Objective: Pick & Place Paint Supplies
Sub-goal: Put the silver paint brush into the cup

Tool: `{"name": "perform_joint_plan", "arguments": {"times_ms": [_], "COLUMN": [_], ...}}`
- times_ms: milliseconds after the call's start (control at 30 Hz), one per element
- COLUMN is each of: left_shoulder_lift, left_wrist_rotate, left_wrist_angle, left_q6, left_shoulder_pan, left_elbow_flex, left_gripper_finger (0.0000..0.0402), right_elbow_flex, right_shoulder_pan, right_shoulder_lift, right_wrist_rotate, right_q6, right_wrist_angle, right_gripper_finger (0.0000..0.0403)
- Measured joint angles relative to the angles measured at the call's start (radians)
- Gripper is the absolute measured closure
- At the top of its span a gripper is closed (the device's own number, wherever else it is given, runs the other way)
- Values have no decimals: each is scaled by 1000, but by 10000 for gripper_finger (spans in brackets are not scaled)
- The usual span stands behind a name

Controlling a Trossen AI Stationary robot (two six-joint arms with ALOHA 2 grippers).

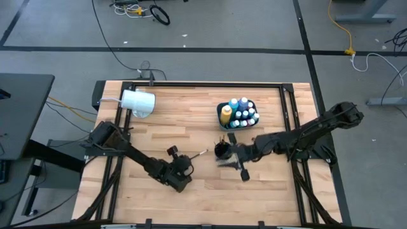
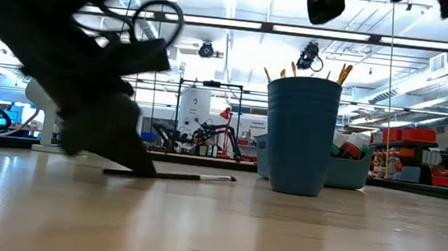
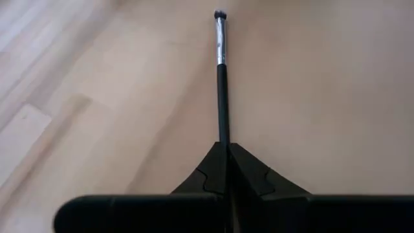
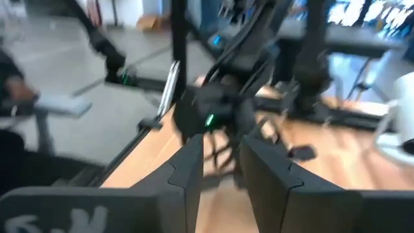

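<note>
Paint supplies at the moment of a brush pick-up: one thin dark-handled brush point(image 3: 222, 84) lies flat on the wooden table point(image 1: 191, 127), near the middle, its silver ferrule and tip pointing away from the left gripper point(image 3: 226, 169), whose fingers are pressed together partway along the handle. In the high view the same brush point(image 1: 200, 153) runs from the left gripper point(image 1: 182, 166) toward the dark cup point(image 1: 222, 150), which in the low view proves to be a blue cup point(image 2: 300, 133) already holding several brushes. Small paint bottles and a yellow bottle stand in the tray point(image 1: 219, 109) beyond it. A large white lamp-like device stands near the far left corner of the table. The right gripper point(image 4: 220, 169) hovers just beside the dark cup with its fingers parted and, as far as can be judged, nothing between them. Risks: the hold is partway along a long, slender handle, so the brush may pivot or droop on lifting, or slip out altogether; a sagging tip could drag on the table. Because the right arm sits close to the cup, a delivery there risks contact between the two arms, or a knock that tips the cup and spills its brushes.
</note>
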State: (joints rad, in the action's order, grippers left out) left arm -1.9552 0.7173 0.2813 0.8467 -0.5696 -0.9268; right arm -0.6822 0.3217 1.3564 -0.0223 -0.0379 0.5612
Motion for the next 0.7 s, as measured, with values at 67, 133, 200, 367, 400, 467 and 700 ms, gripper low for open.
{"name": "perform_joint_plan", "arguments": {"times_ms": [67, 133, 200, 367, 400, 467, 700], "left_shoulder_lift": [13, 25, 34, 37, 37, 35, 32], "left_wrist_rotate": [-23, -41, -66, -132, -149, -153, -141], "left_wrist_angle": [-4, -16, -35, -160, -189, -251, -348], "left_q6": [-45, -81, -115, -143, -145, -161, -149], "left_shoulder_pan": [-28, -58, -90, -172, -187, -209, -233], "left_elbow_flex": [1, 2, 2, 0, -1, 1, 3], "left_gripper_finger": [392, 388, 387, 398, 398, 397, 399], "right_elbow_flex": [-44, -83, -122, -194, -205, -217, -222], "right_shoulder_pan": [43, 87, 127, 197, 206, 220, 267], "right_shoulder_lift": [44, 102, 171, 325, 353, 403, 518], "right_wrist_rotate": [-11, -11, -12, -75, -99, -154, -199], "right_q6": [-16, -49, -55, -21, -18, 21, 258], "right_wrist_angle": [-51, -59, -59, -61, -63, -64, -137], "right_gripper_finger": [294, 288, 277, 242, 236, 229, 237]}}
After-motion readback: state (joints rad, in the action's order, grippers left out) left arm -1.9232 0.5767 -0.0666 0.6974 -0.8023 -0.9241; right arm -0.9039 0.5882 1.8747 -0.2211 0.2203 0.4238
